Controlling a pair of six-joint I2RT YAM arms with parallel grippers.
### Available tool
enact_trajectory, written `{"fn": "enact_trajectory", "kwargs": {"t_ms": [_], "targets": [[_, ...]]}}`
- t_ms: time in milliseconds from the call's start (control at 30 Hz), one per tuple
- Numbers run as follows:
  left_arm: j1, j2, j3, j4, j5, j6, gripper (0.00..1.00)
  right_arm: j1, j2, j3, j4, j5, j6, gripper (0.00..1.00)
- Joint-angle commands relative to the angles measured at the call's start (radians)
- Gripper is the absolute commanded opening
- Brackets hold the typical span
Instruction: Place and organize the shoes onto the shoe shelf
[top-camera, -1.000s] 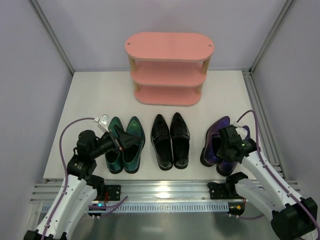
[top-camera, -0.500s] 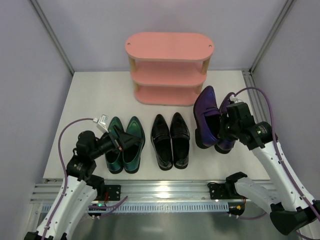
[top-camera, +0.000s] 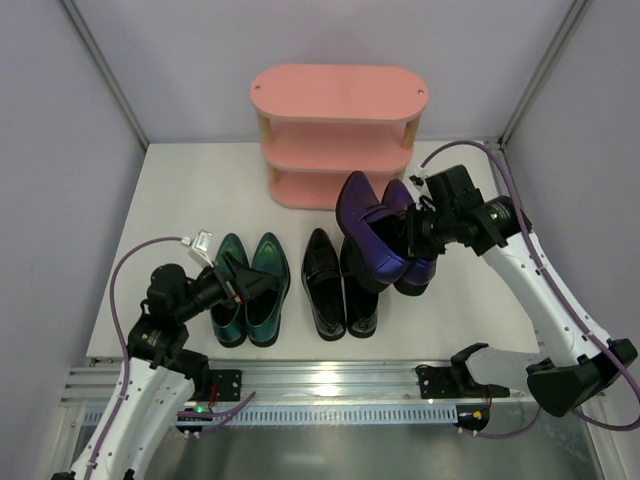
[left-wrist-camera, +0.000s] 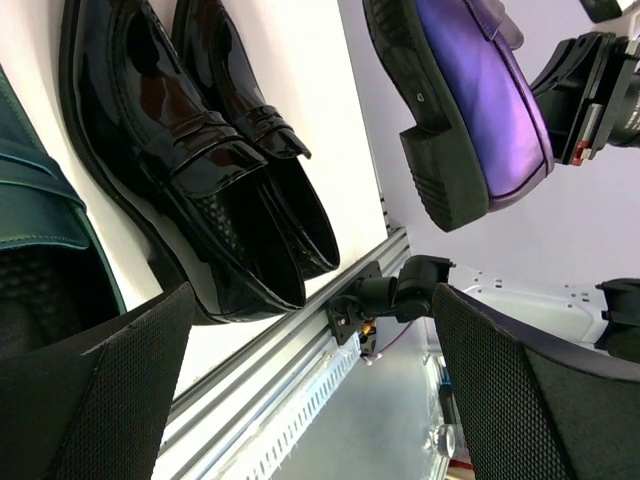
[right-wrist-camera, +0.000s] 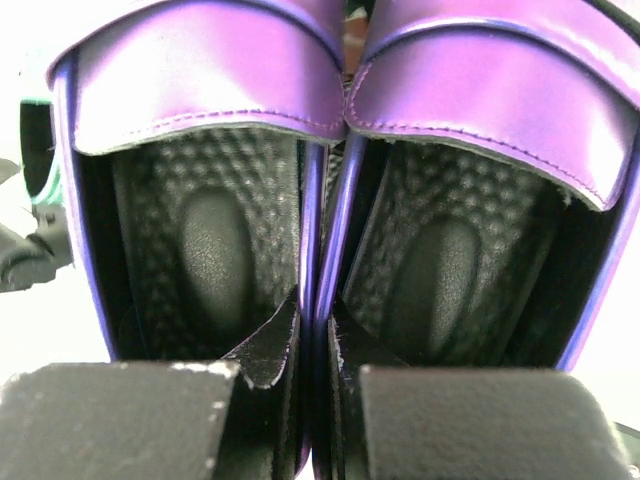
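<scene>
My right gripper (top-camera: 418, 232) is shut on the purple pair (top-camera: 378, 232), pinching both shoes' inner walls together (right-wrist-camera: 322, 300). It holds the pair in the air, tilted, over the black pair's right side and in front of the pink three-tier shelf (top-camera: 337, 135). The shelf's boards are bare. The black pair (top-camera: 340, 285) stands at the table's front middle, and the teal-green pair (top-camera: 250, 290) is to its left. My left gripper (top-camera: 243, 283) is open just over the teal-green pair, its fingers (left-wrist-camera: 90, 400) wide apart. The left wrist view shows the black pair (left-wrist-camera: 200, 160) and a raised purple shoe (left-wrist-camera: 470, 100).
Grey walls close in the white table (top-camera: 190, 190) on the left, back and right. A metal rail (top-camera: 320, 385) with both arm bases runs along the near edge. The right arm's cable loops above its wrist (top-camera: 470, 150).
The right arm has lifted the purple pair off the table's front right and carried it up and to the left, toward the shelf. The left arm has hardly moved.
</scene>
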Motion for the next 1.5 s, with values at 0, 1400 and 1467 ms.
{"fn": "enact_trajectory", "kwargs": {"t_ms": [0, 1400, 1467], "targets": [[0.0, -0.003, 0.048, -0.019, 0.002, 0.025, 1.0, 0.082, 0.048, 0.14, 0.084, -0.05, -0.041, 0.04], [0.0, -0.042, 0.105, -0.06, -0.044, 0.003, 1.0, 0.175, 0.693, 0.327, 0.807, 0.487, 0.002, 0.04], [0.0, -0.042, 0.105, -0.06, -0.045, 0.002, 1.0, 0.172, 0.722, 0.333, 0.824, 0.493, 0.006, 0.04]]}}
